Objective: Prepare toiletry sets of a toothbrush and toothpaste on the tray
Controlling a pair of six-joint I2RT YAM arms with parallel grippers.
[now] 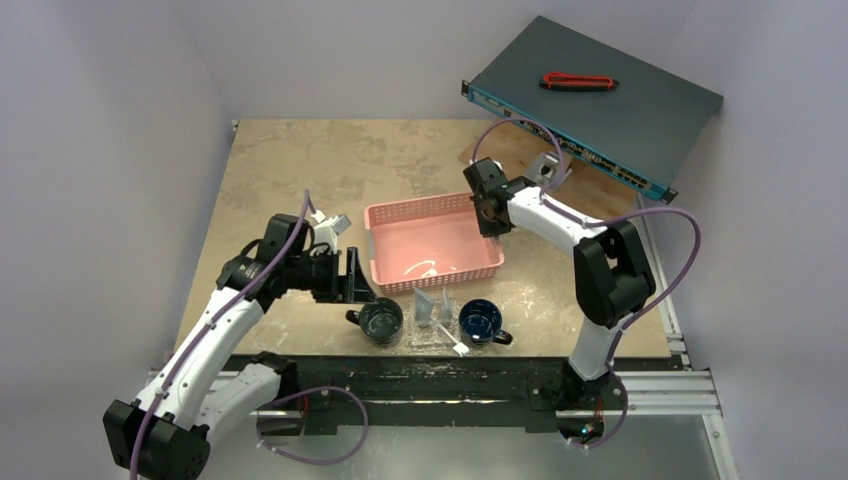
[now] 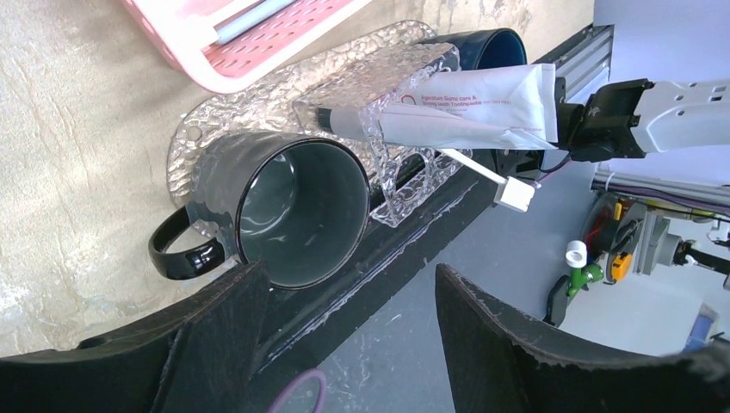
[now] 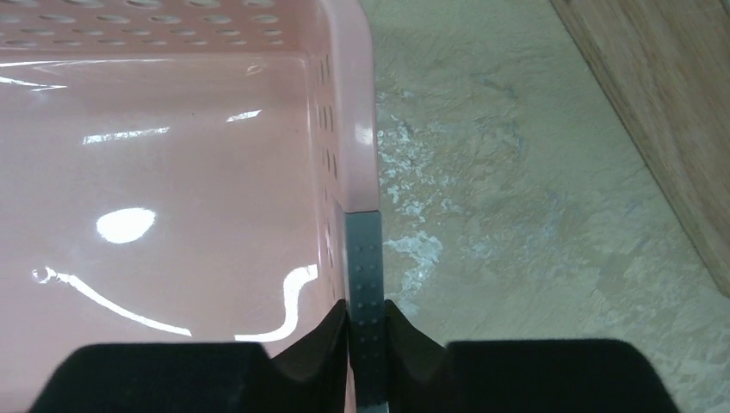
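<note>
The clear textured tray [image 2: 194, 138] sits at the table's near edge [image 1: 428, 340] with a dark grey mug [image 2: 293, 215] and a blue mug [image 2: 482, 47] on it. A white toothpaste tube [image 2: 465, 103] with red print stands upright in a clear holder between the mugs. A white toothbrush [image 2: 482, 170] pokes out below it. My left gripper [image 2: 349, 284] is open and empty, just left of the grey mug [image 1: 381, 320]. My right gripper [image 3: 366, 314] is shut on a grey-blue dotted strip [image 3: 362, 258], the basket's own handle, at the pink basket's right wall [image 3: 349, 103].
The pink slotted basket [image 1: 385, 215] stands mid-table behind the tray, with pale slim items [image 1: 420, 270] near its front wall; a pale blue one shows in the left wrist view [image 2: 254, 15]. A dark flat box [image 1: 600, 110] with a red tool [image 1: 578, 81] overhangs the back right.
</note>
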